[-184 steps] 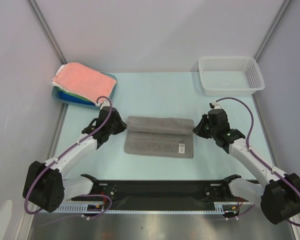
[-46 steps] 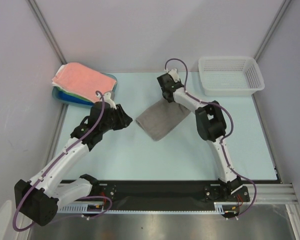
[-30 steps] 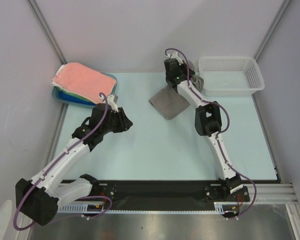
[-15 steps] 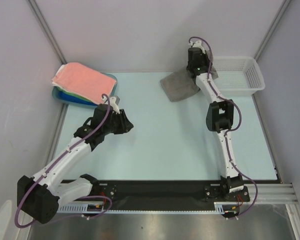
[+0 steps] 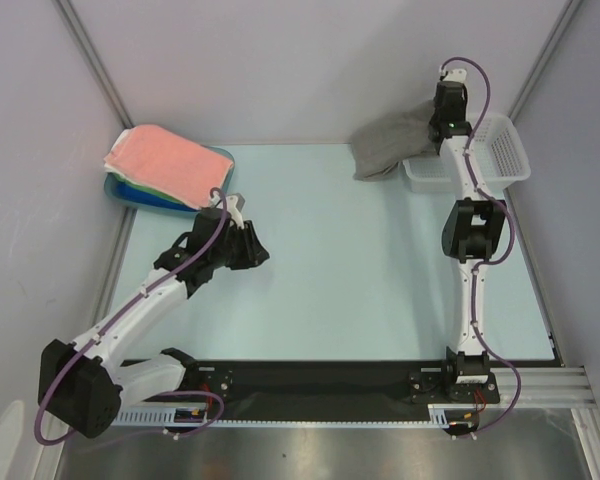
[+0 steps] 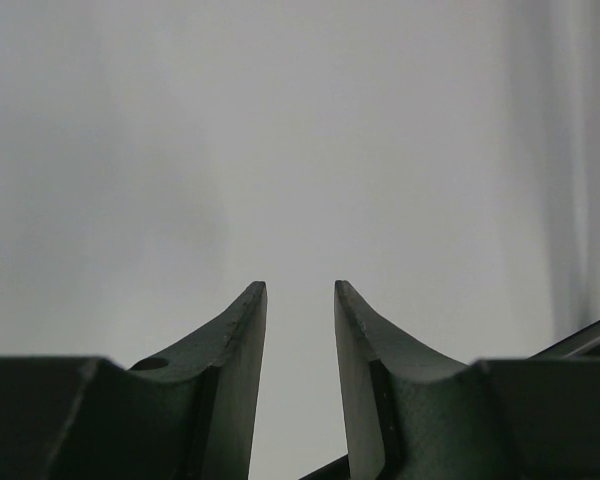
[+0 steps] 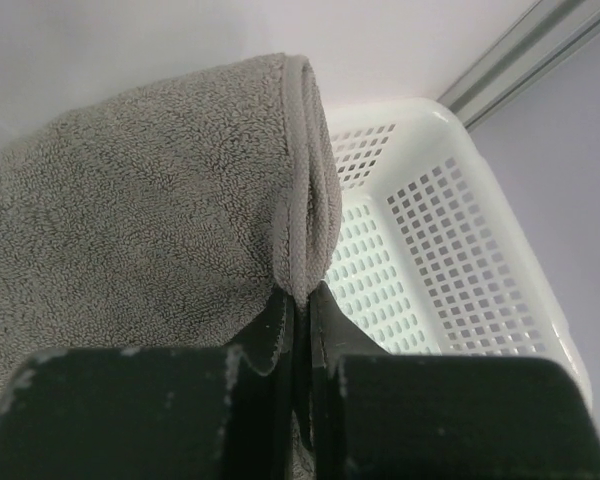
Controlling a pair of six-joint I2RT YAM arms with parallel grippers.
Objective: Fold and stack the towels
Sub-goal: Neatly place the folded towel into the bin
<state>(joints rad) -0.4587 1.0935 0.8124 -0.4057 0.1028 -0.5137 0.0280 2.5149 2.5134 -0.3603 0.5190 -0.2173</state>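
Observation:
A folded grey towel [image 5: 390, 142] hangs in the air at the back of the table, just left of the white basket [image 5: 505, 150]. My right gripper [image 5: 442, 125] is shut on its folded edge. In the right wrist view that edge [image 7: 305, 180] is pinched between the jaws of the right gripper [image 7: 302, 295], and the towel drapes to the left over the basket's rim [image 7: 450, 260]. More towels, a salmon pink one [image 5: 160, 158] on top, lie piled at the back left. My left gripper [image 5: 260, 253] hovers low over the table's left-middle, open and holding nothing [image 6: 300, 290].
The piled towels rest on a blue tray [image 5: 130, 192] in the back left corner. Grey walls with metal corner posts close in the table at the back and sides. A black rail [image 5: 330, 378] runs along the near edge between the arm bases.
The right arm has carried the grey towel from the middle of the table up and right to the basket's edge. The left gripper has drifted slightly right and opened partway.

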